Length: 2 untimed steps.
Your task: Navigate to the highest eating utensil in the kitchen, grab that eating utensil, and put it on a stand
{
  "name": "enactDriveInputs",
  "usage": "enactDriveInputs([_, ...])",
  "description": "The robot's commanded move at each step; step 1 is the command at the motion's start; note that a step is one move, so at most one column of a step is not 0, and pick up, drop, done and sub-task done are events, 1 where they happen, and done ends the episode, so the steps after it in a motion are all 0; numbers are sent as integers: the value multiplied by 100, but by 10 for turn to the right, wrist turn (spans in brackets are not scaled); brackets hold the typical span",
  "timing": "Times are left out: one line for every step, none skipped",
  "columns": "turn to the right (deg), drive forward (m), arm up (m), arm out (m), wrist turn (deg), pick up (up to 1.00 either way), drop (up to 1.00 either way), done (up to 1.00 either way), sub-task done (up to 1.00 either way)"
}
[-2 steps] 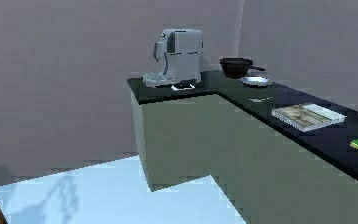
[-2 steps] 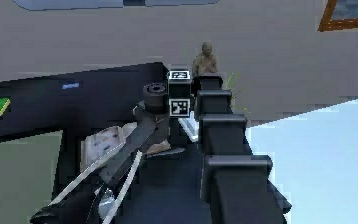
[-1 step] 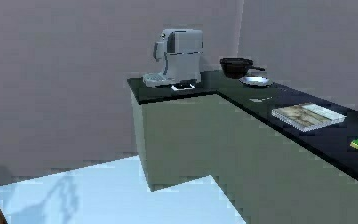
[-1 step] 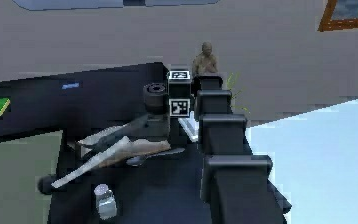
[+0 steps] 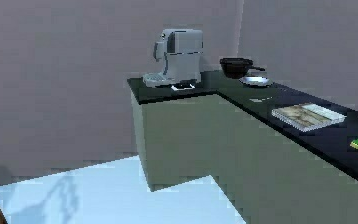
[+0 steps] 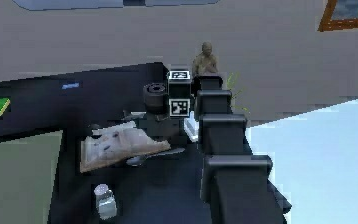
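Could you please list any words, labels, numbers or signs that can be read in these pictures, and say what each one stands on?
No text can be read anywhere.
The newspaper on the counter: print too small to read.
The two white squares on the arm: black marks, patterns rather than words.
The coffee machine: no legible label.

Dim, flat, even. Brightest on floor (image 5: 117, 190), with soft grey shadow at forward view's lower left. Darkest on counter (image 5: 212, 92) top.
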Motion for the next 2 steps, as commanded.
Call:
enactDriveInputs([0,0,0,0,90,0,0,0,0])
enactDriveInputs([0,0,-16,0,0,0,0,0,0])
